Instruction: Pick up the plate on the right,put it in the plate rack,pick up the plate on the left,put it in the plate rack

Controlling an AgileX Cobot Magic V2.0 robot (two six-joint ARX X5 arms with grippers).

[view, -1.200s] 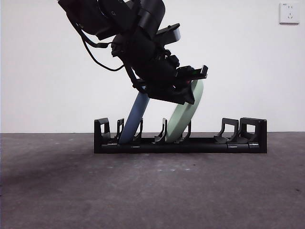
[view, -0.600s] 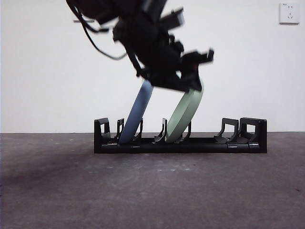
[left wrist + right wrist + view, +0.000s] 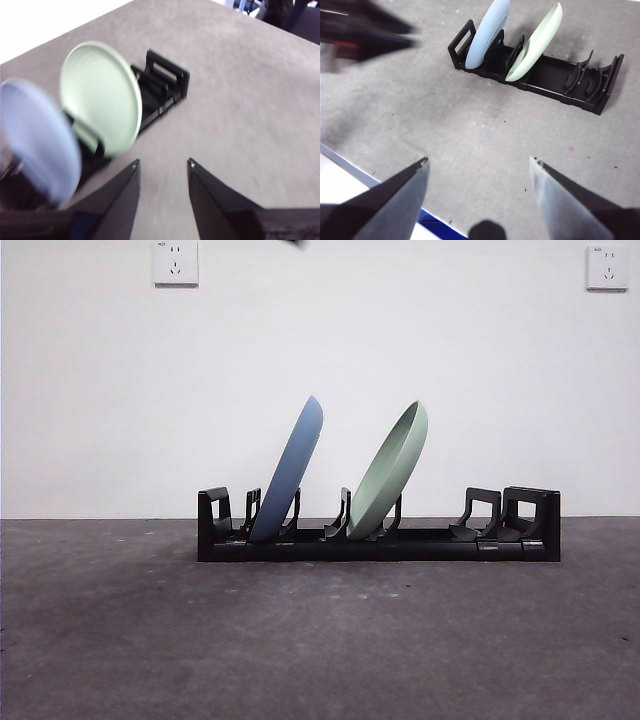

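The plate rack (image 3: 420,543) stands across the middle of the table. A blue plate (image 3: 292,468) leans in a slot near its left end, and a pale green plate (image 3: 392,468) leans in a slot near its middle. Both tilt to the right. My left gripper (image 3: 162,167) is open and empty, raised above the table and clear of the green plate (image 3: 100,97) and blue plate (image 3: 37,140). My right gripper (image 3: 479,161) is wide open and empty, high over the table's near side, well away from the rack (image 3: 547,75).
A blurred dark arm part (image 3: 360,35) crosses one corner of the right wrist view. A black tip (image 3: 295,243) shows at the front view's top edge. The rack's right-hand slots (image 3: 485,515) hold nothing. The table's edge (image 3: 350,165) runs near the right gripper.
The arm that hung over the green plate's rim has lifted up and out of the front view. Both plates stay leaning in the rack.
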